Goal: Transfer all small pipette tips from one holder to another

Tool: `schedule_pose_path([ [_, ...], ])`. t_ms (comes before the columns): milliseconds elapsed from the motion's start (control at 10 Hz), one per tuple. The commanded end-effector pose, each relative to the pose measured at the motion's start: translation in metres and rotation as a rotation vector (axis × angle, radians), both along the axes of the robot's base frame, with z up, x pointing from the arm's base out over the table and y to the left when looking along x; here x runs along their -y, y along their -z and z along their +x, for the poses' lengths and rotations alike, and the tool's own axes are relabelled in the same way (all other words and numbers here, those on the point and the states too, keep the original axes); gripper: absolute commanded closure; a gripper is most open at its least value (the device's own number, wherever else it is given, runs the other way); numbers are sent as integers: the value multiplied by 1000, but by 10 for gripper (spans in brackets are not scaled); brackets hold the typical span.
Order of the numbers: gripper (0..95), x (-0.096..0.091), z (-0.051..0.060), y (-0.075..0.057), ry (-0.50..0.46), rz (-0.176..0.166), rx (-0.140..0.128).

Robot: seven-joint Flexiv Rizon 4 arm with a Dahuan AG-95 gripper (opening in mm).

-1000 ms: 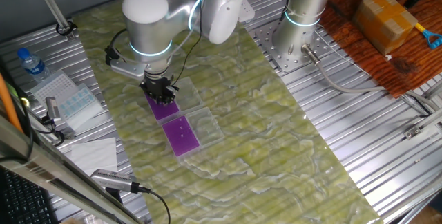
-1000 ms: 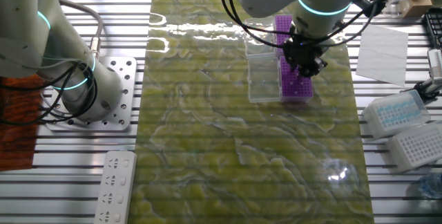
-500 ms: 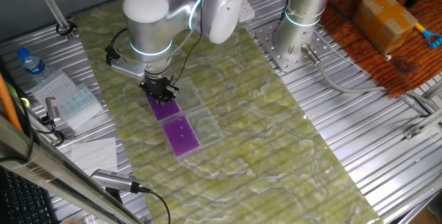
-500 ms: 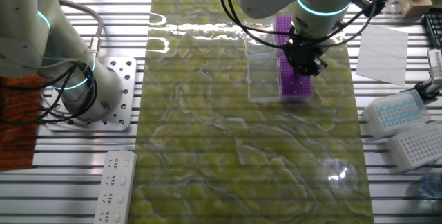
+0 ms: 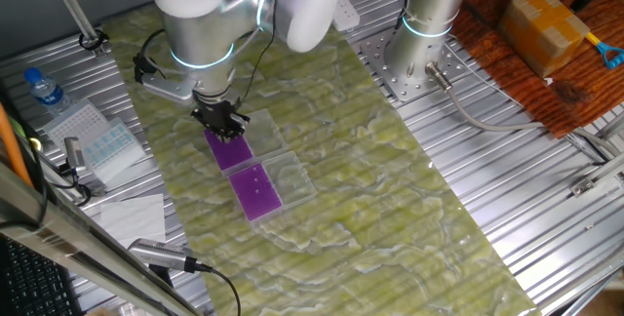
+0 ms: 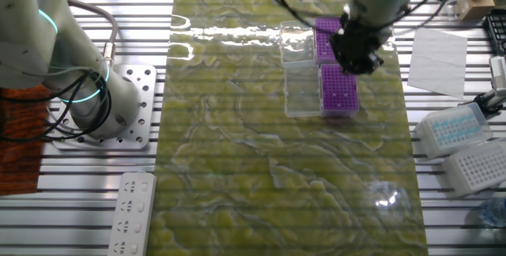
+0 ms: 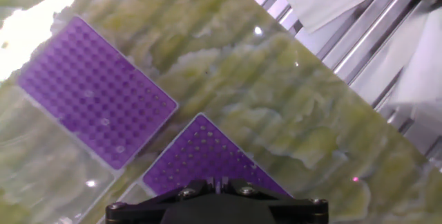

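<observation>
1. The gripper (image 5: 226, 129) hovered over one of 2 purple racks (image 7: 97, 91) on the bench (image 5: 390, 199).
2. Its jaws were closed.
3. Small pipette tips (image 7: 105, 122) dotted that rack's top.

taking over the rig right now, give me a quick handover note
Gripper: above one purple rack. The fingers are closed, but I can't tell if it's carrying a tip.
Other rack: right beside the first on the mat, with a few pale tips standing in it.
Done: unclear. It's too fine to see whether the rack under the gripper holds any tips.
Left: check which rack is the source and count the tips before continuing.
</observation>
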State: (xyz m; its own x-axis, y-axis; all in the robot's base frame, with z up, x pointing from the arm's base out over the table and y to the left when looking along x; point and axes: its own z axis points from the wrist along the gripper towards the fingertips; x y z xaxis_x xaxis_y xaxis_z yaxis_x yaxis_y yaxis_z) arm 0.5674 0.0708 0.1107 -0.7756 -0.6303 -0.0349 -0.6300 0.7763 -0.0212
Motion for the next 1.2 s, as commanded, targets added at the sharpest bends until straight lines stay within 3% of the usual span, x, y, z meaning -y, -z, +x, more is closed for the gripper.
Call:
schedule_pose_path([
  [100, 950, -23, -1, -2, 64, 5, 2],
  [200, 950, -65, -4, 0, 161, 9, 6],
  [400, 950, -102, -7, 9, 241, 14, 14],
  [500, 950, -102, -7, 9, 241, 14, 14],
  [800, 950, -129, -13, 18, 291, 10, 13],
  [1200, 950, -130, -18, 27, 288, 12, 22],
])
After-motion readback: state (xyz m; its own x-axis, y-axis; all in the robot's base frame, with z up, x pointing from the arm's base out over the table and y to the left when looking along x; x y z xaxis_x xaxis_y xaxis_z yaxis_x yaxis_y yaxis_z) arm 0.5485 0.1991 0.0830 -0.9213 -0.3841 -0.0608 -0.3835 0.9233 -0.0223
